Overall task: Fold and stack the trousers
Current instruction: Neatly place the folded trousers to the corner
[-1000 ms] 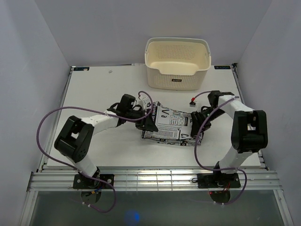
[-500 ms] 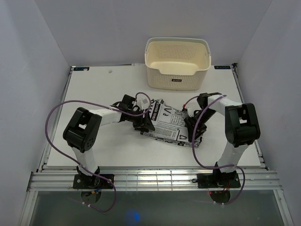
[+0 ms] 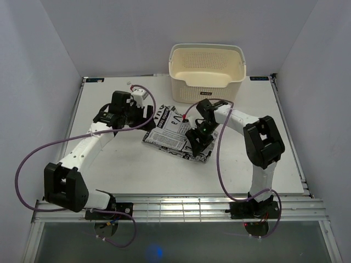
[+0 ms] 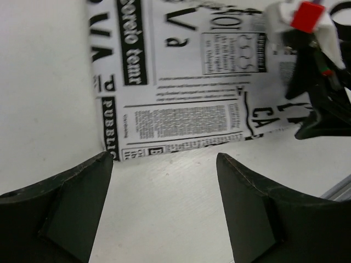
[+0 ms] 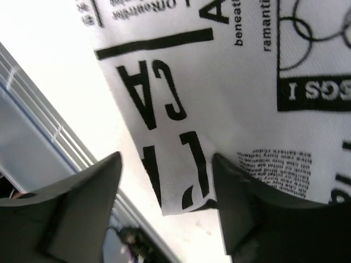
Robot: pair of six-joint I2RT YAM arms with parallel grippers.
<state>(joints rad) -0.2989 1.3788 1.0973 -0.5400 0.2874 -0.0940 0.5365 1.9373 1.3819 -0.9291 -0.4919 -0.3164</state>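
Note:
The trousers (image 3: pixel 171 133), white cloth with black newspaper print, lie folded in a flat packet at the middle of the table. My left gripper (image 3: pixel 145 117) is open and empty just off their left edge. In the left wrist view its fingers (image 4: pixel 82 203) hang over bare table, with the trousers (image 4: pixel 181 87) ahead. My right gripper (image 3: pixel 197 143) is open at the packet's right near corner. In the right wrist view its fingers (image 5: pixel 241 203) straddle a corner of the trousers (image 5: pixel 219 82), the right one touching the cloth.
A cream perforated basket (image 3: pixel 207 74) stands at the back of the table, just behind the trousers. A red-tipped cable plug (image 3: pixel 187 119) on the right arm hangs over the cloth. The table's front rail (image 3: pixel 175 204) runs before the arm bases.
The folded trousers have slid left and toward the back. My left gripper has come off their left edge and drawn back left. My right gripper has followed to the left.

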